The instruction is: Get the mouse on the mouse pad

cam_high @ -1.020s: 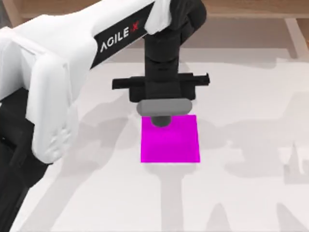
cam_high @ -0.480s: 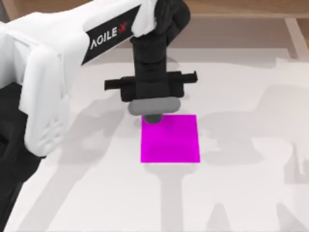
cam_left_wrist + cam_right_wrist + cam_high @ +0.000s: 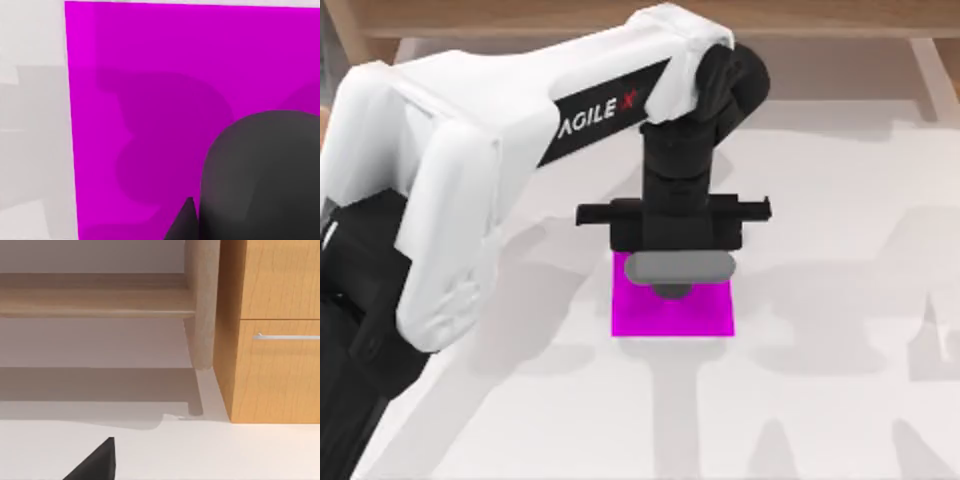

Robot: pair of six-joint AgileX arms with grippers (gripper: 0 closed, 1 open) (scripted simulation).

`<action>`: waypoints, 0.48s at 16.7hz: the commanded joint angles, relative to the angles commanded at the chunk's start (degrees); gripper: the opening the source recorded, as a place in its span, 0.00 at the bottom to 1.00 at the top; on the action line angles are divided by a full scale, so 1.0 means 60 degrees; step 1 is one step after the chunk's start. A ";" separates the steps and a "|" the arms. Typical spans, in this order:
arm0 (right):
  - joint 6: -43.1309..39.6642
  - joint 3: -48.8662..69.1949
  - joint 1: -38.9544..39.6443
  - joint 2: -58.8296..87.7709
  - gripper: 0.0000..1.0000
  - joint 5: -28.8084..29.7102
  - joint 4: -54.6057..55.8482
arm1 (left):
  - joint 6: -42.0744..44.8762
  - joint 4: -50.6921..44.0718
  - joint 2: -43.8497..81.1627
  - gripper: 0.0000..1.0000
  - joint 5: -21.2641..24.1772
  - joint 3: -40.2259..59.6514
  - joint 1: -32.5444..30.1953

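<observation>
The mouse [image 3: 260,175] is held over the far part of the mouse pad [image 3: 672,315] by the left gripper [image 3: 672,285], apparently closed on it, so that it can be set down squarely.

Left arm [image 3: 540,130] overhangs mouse pad [image 3: 710,312]; surrounding table [image 3: 840,400] open.

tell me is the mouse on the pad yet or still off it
Over the pad, but cannot tell if it rests on it. The dark mouse sits under the left gripper, with the mouse pad spread flat beneath.
</observation>
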 joint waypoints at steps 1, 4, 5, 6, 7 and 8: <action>0.0000 0.0000 0.0000 0.0000 1.00 0.0000 0.0000 | 0.0000 0.0000 0.0000 0.00 0.0000 0.0000 0.0000; 0.0000 0.0000 0.0000 0.0000 1.00 0.0000 0.0000 | 0.0000 0.0000 0.0000 0.08 0.0000 0.0000 0.0000; 0.0000 0.0000 0.0000 0.0000 1.00 0.0000 0.0000 | 0.0000 0.0000 0.0000 0.15 0.0000 0.0000 0.0000; 0.0000 0.0000 0.0000 0.0000 1.00 0.0000 0.0000 | 0.0000 0.0000 0.0000 0.23 0.0000 0.0000 0.0000; 0.0000 0.0000 0.0000 0.0000 1.00 0.0000 0.0000 | 0.0000 0.0000 0.0000 0.30 0.0000 0.0000 0.0000; 0.0000 0.0000 0.0000 0.0000 1.00 0.0000 0.0000 | 0.0000 0.0000 0.0000 0.38 0.0000 0.0000 0.0000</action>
